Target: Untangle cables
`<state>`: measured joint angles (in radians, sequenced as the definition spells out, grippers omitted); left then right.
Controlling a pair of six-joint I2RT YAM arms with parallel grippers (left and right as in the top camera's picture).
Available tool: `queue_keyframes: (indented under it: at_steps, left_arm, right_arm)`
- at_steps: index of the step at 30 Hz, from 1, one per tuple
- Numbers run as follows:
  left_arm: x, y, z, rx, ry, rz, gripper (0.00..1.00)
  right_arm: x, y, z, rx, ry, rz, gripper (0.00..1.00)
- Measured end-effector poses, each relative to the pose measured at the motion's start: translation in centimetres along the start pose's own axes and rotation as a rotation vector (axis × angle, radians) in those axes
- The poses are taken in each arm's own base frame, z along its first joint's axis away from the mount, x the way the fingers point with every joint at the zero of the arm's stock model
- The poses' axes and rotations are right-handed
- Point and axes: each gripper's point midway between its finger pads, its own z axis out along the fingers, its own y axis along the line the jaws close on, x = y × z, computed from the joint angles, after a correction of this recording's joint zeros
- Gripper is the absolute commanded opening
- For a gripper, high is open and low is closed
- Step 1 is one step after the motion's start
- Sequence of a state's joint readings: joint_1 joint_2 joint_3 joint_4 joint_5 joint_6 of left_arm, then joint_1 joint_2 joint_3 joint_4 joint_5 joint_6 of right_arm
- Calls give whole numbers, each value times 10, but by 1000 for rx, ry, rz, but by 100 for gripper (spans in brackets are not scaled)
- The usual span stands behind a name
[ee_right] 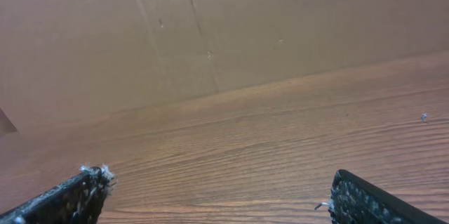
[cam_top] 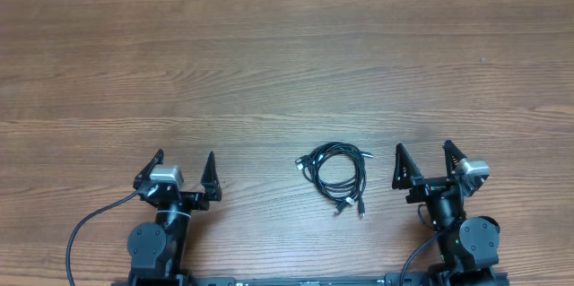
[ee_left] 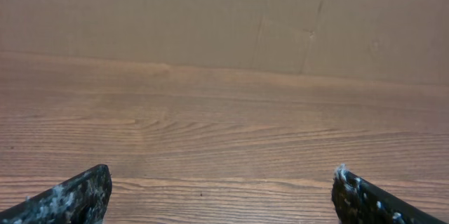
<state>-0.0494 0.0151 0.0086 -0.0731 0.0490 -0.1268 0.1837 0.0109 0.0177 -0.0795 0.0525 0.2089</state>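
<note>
Now, at the start: nothing lifted yet, by the look of how things lie.

- Left gripper: spread wide, nothing between the jaws. Its wrist view shows only bare table between the two fingers, with a cardboard wall beyond.
- Right gripper: also spread wide and empty. Its wrist view is likewise bare wood and cardboard.
- The cables: one small loose coil flat on the table, between the two grippers. It sits just beside the right gripper on its inner side, and well apart from the left gripper, off to that one's right. Neither wrist camera sees it.
- Plug ends trail out of the coil toward the arm bases. Other ends seem to poke out at the far side, but they are too small to count.

Step in hand, as I judge it, is the first reach into the bundle.

How to do it well:
- Send the right gripper, the nearer one, sideways toward its inner side and down.
- Go for a free plug end or an outer loop, not the crossed middle.
- Pinch a single strand low to the wood.
- Bring the left gripper across to pin or take the rest of the coil.
- Draw the two apart slowly, so loops slide open rather than cinch.

Risk: grabbing several strands at once drags the whole coil.
</note>
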Motion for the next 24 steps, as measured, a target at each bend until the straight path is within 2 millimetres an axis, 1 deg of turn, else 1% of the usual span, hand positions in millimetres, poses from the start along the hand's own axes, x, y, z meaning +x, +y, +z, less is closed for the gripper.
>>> queue_keyframes:
  at_steps: [10,24]
  left_arm:
    - [0,0,0,0,0,0,100]
    - [0,0,0,0,0,0,100]
  right_arm:
    - [1,1,0,-8,4,0,100]
    - [10,34,-4,-198,59,26,100]
